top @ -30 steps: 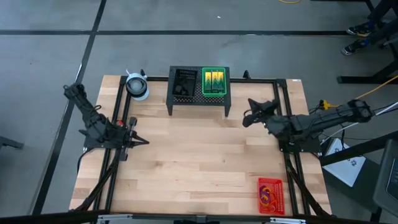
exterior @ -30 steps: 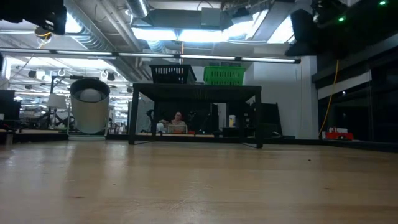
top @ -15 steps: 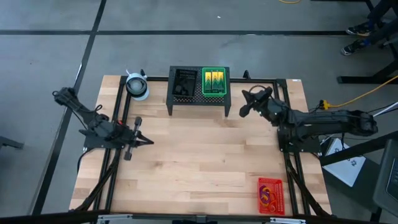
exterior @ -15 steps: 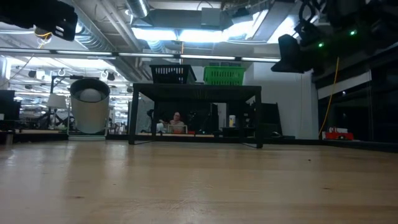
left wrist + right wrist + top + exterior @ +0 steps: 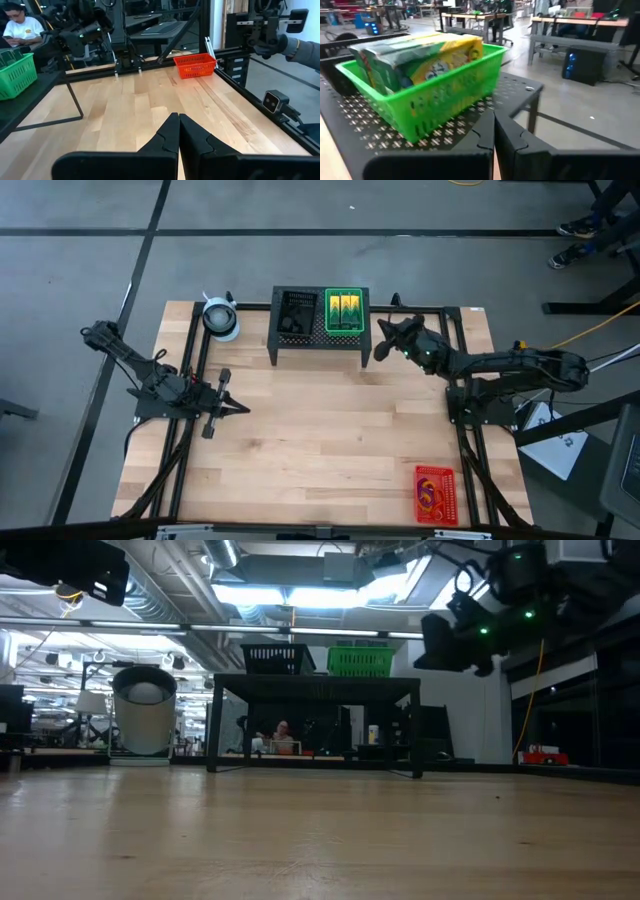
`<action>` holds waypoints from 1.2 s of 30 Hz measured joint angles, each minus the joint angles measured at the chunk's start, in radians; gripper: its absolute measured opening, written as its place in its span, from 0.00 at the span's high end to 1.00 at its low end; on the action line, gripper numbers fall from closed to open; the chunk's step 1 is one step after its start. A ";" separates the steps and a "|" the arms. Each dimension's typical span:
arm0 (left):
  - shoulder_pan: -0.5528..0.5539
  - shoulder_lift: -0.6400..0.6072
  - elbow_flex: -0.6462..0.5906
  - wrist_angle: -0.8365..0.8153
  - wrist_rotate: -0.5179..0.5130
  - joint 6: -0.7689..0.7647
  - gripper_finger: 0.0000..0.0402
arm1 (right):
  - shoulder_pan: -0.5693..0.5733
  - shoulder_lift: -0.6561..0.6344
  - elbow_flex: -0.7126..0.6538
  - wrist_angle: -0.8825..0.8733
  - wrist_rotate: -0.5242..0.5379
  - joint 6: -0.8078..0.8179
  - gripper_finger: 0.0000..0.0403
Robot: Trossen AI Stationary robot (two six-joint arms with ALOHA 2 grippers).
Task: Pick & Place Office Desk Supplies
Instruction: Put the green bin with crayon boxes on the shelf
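**Light card and thin plastic, to be taken by rims and narrow sides**

Up on the black mesh stand (image 5: 319, 330) at the far edge of the wooden table (image 5: 310, 450): a green tray (image 5: 427, 95) of thin latticed plastic, holding the yellow-green crayon boxes (image 5: 420, 55) packed side by side, glossy printed card, sharp-cornered. Beside it on the same stand, a black tray (image 5: 294, 316) with small dark items inside, too small to make out. Down at the near right corner of the table, well apart from the rest, a red tray (image 5: 435, 494) with orange and purple loops (image 5: 429, 496) lying in it.

Likely light throughout. Card boxes probably stiff along the edges yet easily dented on the broad faces, and slick from the gloss; best pinched across the narrow sides, not too hard. Trays likely springy, prone to tilt if lifted by one wall; a pinch over the rim at the middle of a long side seems safest. Loops soft and apt to slip off.

Right gripper (image 5: 381, 348) raised just beside the stand's green-tray end, fingers pressed together on nothing. Left gripper (image 5: 238, 408) waiting over the table's left part, fingers together too, empty
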State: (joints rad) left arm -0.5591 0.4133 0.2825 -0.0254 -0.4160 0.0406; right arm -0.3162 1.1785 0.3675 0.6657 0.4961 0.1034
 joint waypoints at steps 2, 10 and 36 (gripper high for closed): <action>0.000 0.000 0.000 0.000 0.000 0.000 1.00 | -0.002 0.040 0.034 0.002 -0.022 0.002 1.00; 0.000 0.000 0.000 0.000 0.000 -0.002 1.00 | -0.002 0.233 0.172 -0.001 -0.065 -0.007 1.00; 0.000 0.000 0.000 0.000 -0.001 0.000 1.00 | -0.002 0.298 0.237 0.008 -0.144 -0.011 1.00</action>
State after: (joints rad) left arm -0.5591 0.4132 0.2825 -0.0257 -0.4171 0.0409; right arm -0.3180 1.4765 0.6044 0.6733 0.3519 0.0923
